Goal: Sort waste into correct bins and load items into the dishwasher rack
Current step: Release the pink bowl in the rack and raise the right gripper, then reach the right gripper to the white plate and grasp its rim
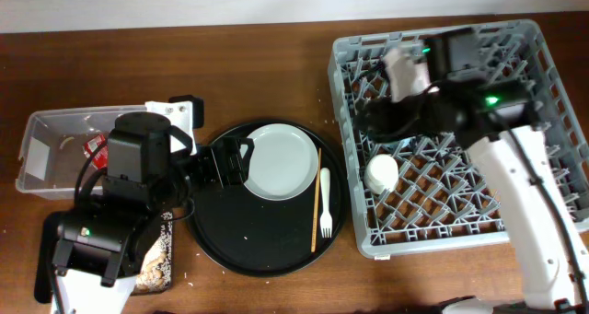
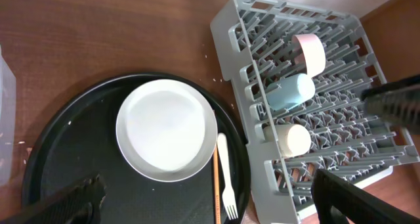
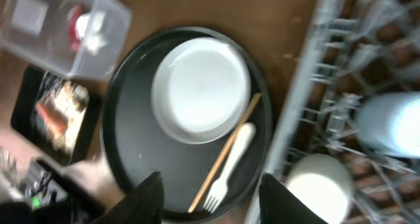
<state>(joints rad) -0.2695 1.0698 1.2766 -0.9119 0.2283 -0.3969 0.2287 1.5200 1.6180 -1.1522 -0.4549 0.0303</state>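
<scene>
The pale grey plate (image 1: 281, 160) lies on a round black tray, with the chopstick (image 1: 317, 199) and white fork (image 1: 325, 202) to its right. My left gripper (image 1: 230, 162) is open and empty at the plate's left edge; its wrist view (image 2: 210, 207) looks down on the plate (image 2: 167, 129). My right gripper (image 1: 391, 121) is open and empty above the left part of the grey rack (image 1: 543, 93); its blurred wrist view (image 3: 216, 198) shows the fork (image 3: 230, 161) and chopstick (image 3: 226, 152) below. The cream cup (image 2: 292, 138), light blue cup (image 2: 291, 91) and pinkish bowl (image 2: 310, 52) lie in the rack.
The clear tub (image 1: 55, 148) at far left holds the red wrapper (image 1: 95, 146) and tissue (image 3: 95, 41). The shallow black tray (image 1: 155, 259) with food scraps and the carrot (image 3: 52, 117) sits at the front left, partly under my left arm. The round black tray (image 1: 267, 250) is mid-table.
</scene>
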